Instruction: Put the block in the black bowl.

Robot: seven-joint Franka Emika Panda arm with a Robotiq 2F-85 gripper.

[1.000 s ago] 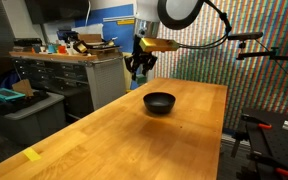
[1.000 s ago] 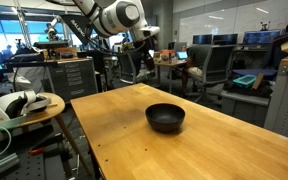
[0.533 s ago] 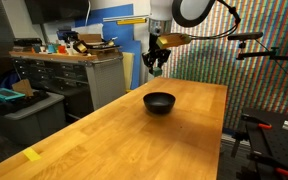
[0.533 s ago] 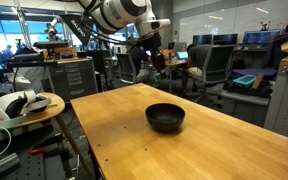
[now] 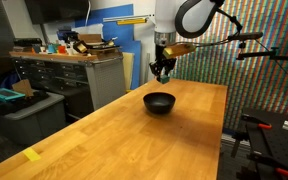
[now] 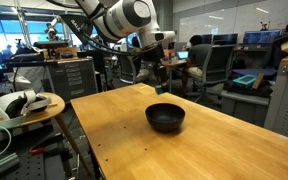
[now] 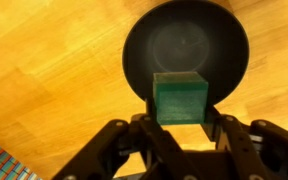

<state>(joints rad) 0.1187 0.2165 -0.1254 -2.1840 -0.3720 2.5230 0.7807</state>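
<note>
Pinching the block [image 7: 180, 95] above the black bowl [image 7: 139, 50], the tool [image 7: 180, 116]; block small but discernible in both exterior views.

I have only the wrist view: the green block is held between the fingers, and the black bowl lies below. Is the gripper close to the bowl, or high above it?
Observer: High. In an exterior view the gripper, holding the block, hangs well above the black bowl, with clear air between.
Operator: Is anything else on the table?
Observer: A flat yellow tape piece lies far from the bowl, near the table's edge.
</note>
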